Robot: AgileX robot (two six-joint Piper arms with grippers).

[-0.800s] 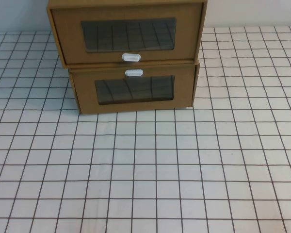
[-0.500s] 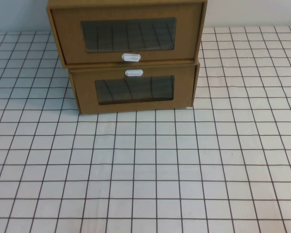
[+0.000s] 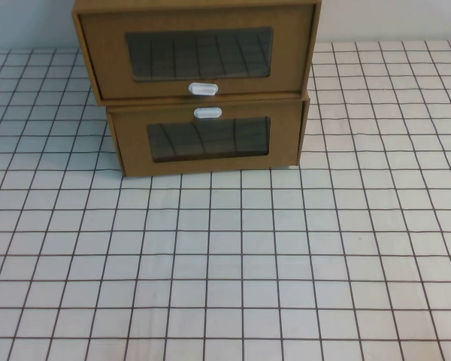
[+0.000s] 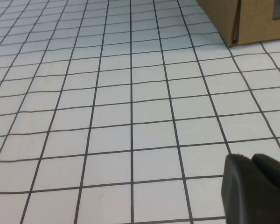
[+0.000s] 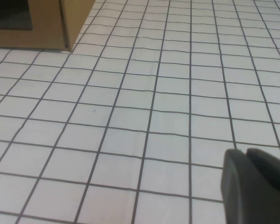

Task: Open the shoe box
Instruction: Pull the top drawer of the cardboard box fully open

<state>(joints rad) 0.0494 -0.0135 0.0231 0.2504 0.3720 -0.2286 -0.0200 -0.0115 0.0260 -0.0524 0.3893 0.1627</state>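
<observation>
Shoe boxes sit stacked at the table's far side: upper shoe box (image 3: pixel 105 60) on lower shoe box (image 3: pixel 282 139), both fronts closed, each with a dark window and a white handle. Checked cloth (image 3: pixel 225 263) spreads in front. Left gripper (image 4: pixel 250 158) and right gripper (image 5: pixel 246 152) hang above the cloth, both clenched, grasping nothing, apart from the boxes.

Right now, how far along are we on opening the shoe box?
Done: nothing; the upper box and lower box are both shut. In hand: nothing; the left gripper and the shut right gripper hang over the table, apart from the boxes. Still to do: reach a white handle and pull.
</observation>
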